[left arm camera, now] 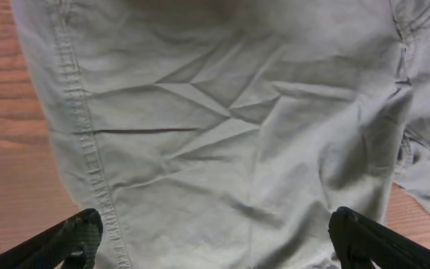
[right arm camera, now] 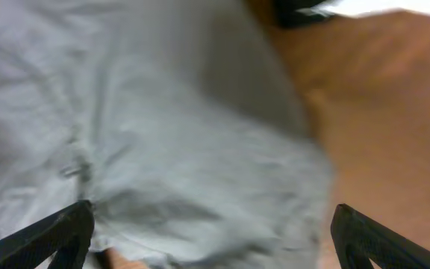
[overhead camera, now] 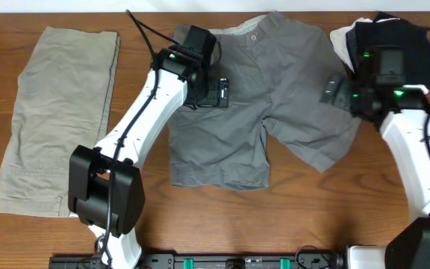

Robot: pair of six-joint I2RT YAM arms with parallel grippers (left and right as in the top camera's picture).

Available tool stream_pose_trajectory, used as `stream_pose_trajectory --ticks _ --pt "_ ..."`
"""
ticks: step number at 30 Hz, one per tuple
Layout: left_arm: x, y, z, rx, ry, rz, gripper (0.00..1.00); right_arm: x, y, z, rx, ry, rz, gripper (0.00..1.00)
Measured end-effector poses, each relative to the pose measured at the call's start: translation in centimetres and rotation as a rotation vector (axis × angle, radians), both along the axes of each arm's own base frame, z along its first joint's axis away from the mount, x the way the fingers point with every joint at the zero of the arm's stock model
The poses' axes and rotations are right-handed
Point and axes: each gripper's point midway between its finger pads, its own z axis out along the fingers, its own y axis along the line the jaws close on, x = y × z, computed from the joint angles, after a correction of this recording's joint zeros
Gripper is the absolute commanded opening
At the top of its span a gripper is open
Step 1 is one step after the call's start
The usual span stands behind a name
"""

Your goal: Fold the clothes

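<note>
Left gripper (overhead camera: pixel 216 93) hangs with its jaws spread wide and empty over the 9 o'clock side of the shorts (overhead camera: pixel 275 104), just below the waistband. Right gripper (overhead camera: pixel 336 91), equally wide and holding nothing, is over their 3 o'clock edge. Shorts lie wrinkled in the middle of the table (overhead camera: pixel 312 220), waistband toward 12 o'clock, one leg toward 6, the other splayed toward 4. Khaki garment (overhead camera: pixel 54 119) lies at 9 o'clock, apart; dark pile (overhead camera: pixel 405 41) at 2 o'clock.

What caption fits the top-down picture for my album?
Left tool and right tool, both open, above wrinkled grey shorts on a wooden table; khaki garment lies apart.
</note>
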Motion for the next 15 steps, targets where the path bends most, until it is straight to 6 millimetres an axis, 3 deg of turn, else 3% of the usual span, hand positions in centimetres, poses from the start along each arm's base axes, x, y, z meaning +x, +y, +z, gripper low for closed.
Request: stream_pose_trajectory --ticks 5,11,13,15 --pt "-0.2 0.0 -0.2 0.005 0.005 -0.007 0.98 -1.4 -3.0 -2.5 0.061 0.059 -0.113 0.99" --pt "-1.6 0.7 -2.1 0.029 0.060 -0.008 0.98 -4.0 -4.6 -6.3 0.158 0.135 -0.182 0.95" --pt "-2.0 0.8 -2.6 0.036 0.075 -0.008 0.98 -4.5 -4.8 -7.5 0.194 0.133 -0.192 0.88" --pt "-2.2 0.9 -2.7 0.038 0.081 -0.008 0.98 -4.8 -4.6 -8.7 0.234 0.121 -0.193 0.72"
